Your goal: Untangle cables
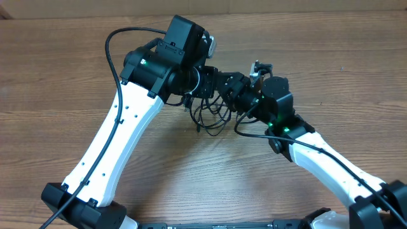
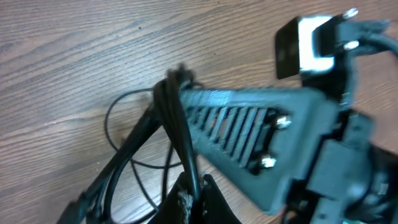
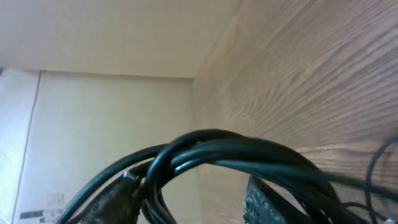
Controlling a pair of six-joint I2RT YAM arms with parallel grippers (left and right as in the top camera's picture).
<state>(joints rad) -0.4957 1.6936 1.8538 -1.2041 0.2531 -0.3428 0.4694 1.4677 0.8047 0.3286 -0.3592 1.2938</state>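
Over wood-grain table [image 1: 63,76], held black cables [image 1: 210,117] clamped tight in left gripper [image 2: 191,198], touched bundle with right gripper [image 2: 181,90], its jaws half open, and couldn't read blurred label [image 3: 40,208].

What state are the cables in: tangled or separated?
Tangled: the cables run together in one tight bundle, with thin loops crossing each other beside it.

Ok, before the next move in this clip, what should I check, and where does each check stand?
1. The left claw is shut on the bundle of thin black cables: ok.
2. The right claw has reached the bundle: ok.
3. The right claw has closed on the bundle: not yet, it is half open.
4. Strands are separated: not ok, they run bunched together.
5. Loose loops hang above the wooden table: ok.
6. Plug ends are located: cannot tell.
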